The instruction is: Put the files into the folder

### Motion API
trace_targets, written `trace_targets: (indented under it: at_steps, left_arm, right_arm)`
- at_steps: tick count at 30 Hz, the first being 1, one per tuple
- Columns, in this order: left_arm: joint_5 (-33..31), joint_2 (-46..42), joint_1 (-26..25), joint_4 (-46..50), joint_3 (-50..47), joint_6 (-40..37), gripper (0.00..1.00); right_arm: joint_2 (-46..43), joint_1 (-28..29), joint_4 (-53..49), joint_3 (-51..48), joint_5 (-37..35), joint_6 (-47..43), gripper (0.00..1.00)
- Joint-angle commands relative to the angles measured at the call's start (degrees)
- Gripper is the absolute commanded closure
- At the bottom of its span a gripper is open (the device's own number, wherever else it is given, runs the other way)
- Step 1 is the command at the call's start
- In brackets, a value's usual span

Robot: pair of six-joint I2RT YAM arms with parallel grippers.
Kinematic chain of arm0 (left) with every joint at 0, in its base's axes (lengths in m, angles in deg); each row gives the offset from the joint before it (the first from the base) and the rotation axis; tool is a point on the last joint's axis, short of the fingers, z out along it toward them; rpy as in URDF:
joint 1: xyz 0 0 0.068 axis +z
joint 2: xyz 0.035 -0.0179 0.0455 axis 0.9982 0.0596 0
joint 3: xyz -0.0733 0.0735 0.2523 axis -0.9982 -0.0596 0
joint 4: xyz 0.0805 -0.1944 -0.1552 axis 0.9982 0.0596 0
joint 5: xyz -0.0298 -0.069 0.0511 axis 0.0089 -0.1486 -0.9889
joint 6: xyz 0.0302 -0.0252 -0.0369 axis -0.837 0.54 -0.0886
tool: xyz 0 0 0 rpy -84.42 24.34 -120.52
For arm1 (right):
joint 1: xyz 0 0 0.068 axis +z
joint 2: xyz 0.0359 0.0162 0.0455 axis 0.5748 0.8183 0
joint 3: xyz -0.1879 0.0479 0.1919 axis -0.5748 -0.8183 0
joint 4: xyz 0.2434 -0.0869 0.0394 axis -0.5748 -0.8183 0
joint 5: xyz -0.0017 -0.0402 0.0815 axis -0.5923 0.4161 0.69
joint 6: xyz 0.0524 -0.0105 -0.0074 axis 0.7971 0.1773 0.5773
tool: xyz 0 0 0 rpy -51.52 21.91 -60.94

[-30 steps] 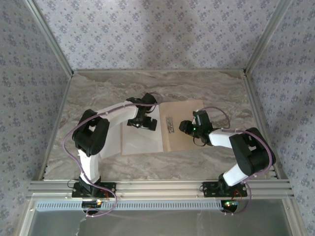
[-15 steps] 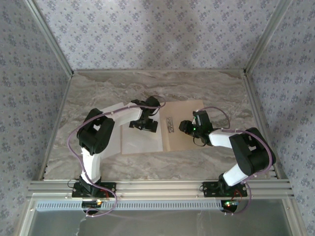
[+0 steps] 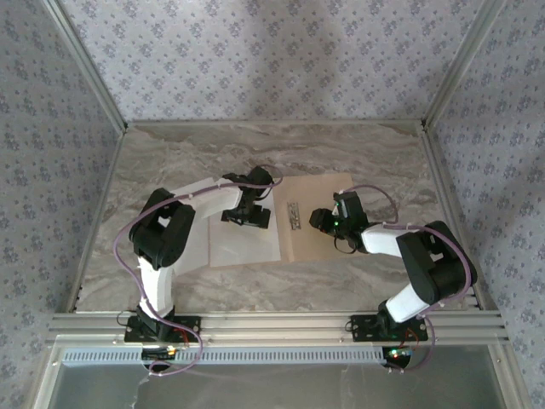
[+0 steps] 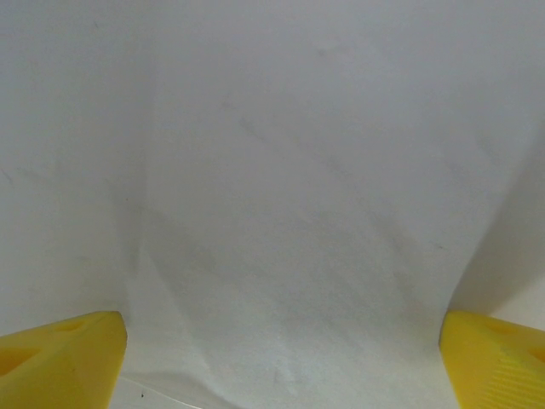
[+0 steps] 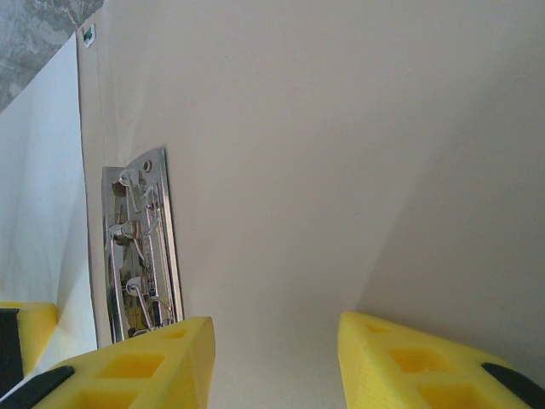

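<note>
The tan folder [image 3: 319, 223] lies open on the marble table, its grey metal clip [image 3: 295, 215] along the crease. White files [image 3: 243, 245] lie flat over its left leaf. My left gripper [image 3: 247, 213] hovers low over the far part of the files, and its yellow fingertips [image 4: 60, 362] stand wide open on bare white paper [image 4: 281, 170]. My right gripper [image 3: 322, 220] sits over the bare right leaf [image 5: 341, 153] just right of the clip [image 5: 140, 247]. It is open, with nothing between its fingers [image 5: 136, 366].
Patterned walls and metal frame posts [image 3: 94, 77] close in the table [image 3: 255, 145] on three sides. Bare marble lies beyond and in front of the folder. In the right wrist view, a corner of the left gripper's yellow finger [image 5: 25, 317] shows beside the white files [image 5: 43, 170].
The left arm's elbow swung a little right and back while its gripper stayed over the files. The right arm has not moved.
</note>
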Motion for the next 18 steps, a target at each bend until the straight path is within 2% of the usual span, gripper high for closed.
trace_targets:
  at_steps: [1, 11, 18]
  left_arm:
    - [-0.76, -0.89, 0.76, 2.78, -1.39, -0.70, 0.05]
    - [0.74, -1.47, 0.69, 4.57, 1.09, -2.98, 0.05]
    - [1.39, -5.38, 0.64, 8.99, 7.11, -3.00, 0.02]
  right_arm:
    - [2.57, 0.05, -7.33, -2.40, -0.39, 1.06, 0.55]
    - [2.58, 0.04, -7.29, -2.38, -0.31, 1.03, 0.55]
    - [1.96, 0.19, -7.39, -2.59, -0.47, 1.09, 0.55]
